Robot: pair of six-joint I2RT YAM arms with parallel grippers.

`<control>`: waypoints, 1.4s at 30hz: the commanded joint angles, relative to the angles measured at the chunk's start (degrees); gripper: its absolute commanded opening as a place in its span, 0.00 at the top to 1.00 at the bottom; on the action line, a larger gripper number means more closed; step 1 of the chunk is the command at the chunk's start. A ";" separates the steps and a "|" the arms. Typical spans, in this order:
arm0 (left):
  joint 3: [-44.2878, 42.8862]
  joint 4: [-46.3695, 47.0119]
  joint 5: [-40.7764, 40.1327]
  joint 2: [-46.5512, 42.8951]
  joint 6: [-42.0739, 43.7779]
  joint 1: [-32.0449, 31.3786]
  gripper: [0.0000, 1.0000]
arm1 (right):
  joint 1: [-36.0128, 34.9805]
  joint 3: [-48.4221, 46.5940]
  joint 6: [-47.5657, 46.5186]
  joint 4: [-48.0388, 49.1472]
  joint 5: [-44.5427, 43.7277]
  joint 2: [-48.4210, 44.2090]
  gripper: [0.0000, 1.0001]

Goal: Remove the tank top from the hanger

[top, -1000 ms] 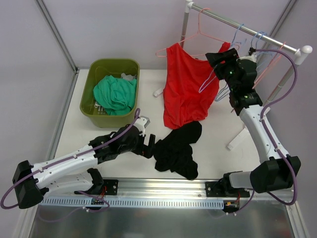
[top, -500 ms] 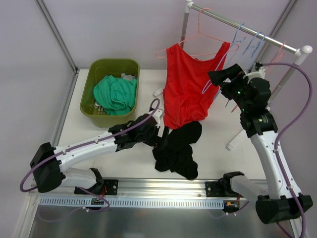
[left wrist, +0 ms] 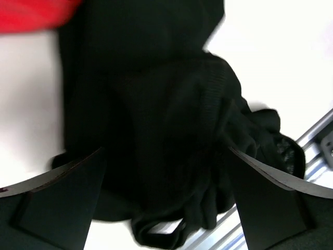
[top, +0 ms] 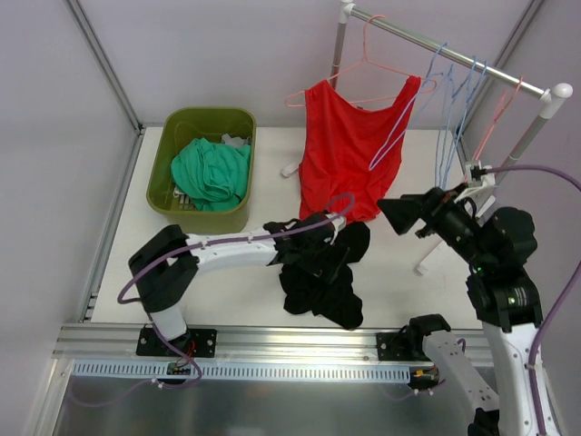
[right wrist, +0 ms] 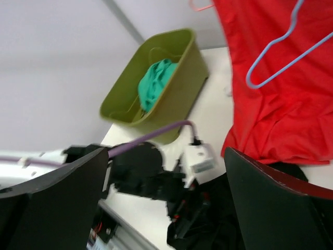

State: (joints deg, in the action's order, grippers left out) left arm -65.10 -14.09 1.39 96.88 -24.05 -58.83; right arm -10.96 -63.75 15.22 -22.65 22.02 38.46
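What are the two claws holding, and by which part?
Nothing: the left gripper is open over the black garment, the right gripper open in the air.

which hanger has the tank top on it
Start from the metal clothes rail at the back right. The pink hanger nearest its left end carries the red tank top. The blue hangers to its right are bare.

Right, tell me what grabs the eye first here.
The red tank top hanging from a pink hanger on the rail at the back right stands out most. In front of it a black garment lies heaped, with the left pincer open above it.
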 commanded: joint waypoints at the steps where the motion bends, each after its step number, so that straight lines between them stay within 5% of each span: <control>1: -3.19 0.11 -0.76 4.27 1.64 -4.80 0.01 | 0.24 2.74 -3.70 -1.60 11.10 -5.57 0.01; 5: -2.58 0.11 -4.71 12.60 -1.16 -7.96 0.01 | 0.24 2.66 -5.90 -5.46 11.38 -11.20 0.00; 7: -1.79 0.11 -5.52 15.25 -2.48 -8.76 0.12 | 0.24 1.87 -6.61 -6.79 11.81 -12.44 0.00; 9: -0.39 0.11 -7.61 16.49 -4.24 -9.90 0.38 | 0.24 1.26 -7.05 -7.66 12.08 -13.49 0.01; 10: 0.58 0.03 -8.85 15.98 -5.29 -11.38 0.73 | 0.24 0.30 -7.83 -8.02 12.17 -13.76 0.00; 12: 2.95 -0.24 -12.09 12.74 -6.44 -12.71 0.98 | 0.24 -0.50 -8.36 -8.98 11.99 -14.11 0.01; 20: 3.94 -9.54 -17.11 -10.46 -4.87 -15.00 1.00 | 0.24 0.55 -9.77 -9.07 10.33 -15.34 0.01; 26: -7.39 -20.70 -28.61 -21.47 -0.65 -13.86 1.00 | 0.24 1.96 -9.78 -8.99 9.18 -14.64 0.01; 42: -53.54 -30.38 -30.58 -16.20 12.80 17.76 1.00 | 0.24 4.33 -9.95 -9.34 8.56 -16.57 0.00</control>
State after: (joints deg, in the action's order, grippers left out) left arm -112.53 -43.05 -27.55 79.96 -15.86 -46.70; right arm -10.94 -59.00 6.33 -33.28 30.28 22.57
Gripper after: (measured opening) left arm 0.096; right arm 0.993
